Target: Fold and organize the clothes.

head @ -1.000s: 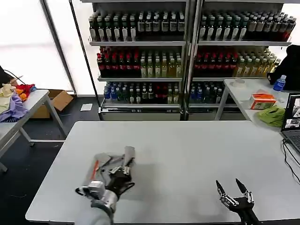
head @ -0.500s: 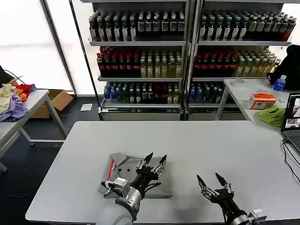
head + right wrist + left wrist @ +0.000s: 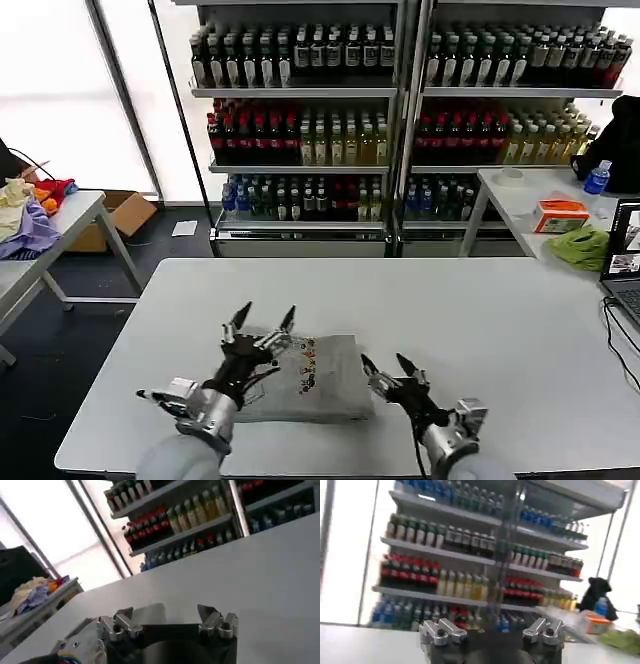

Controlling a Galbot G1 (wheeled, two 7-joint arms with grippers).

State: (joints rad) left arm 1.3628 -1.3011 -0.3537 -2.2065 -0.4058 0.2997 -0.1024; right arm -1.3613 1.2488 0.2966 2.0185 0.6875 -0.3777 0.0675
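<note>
Left gripper fingers spread apart, holding nothing, raised over left edge of folded grey T-shirt. Right gripper also spread, empty, at shirt's right edge. Shirt lies folded flat on white table, near front edge, multicoloured chest print facing up; print text too small to read. Bottle shelves behind; labels unreadable.
</note>
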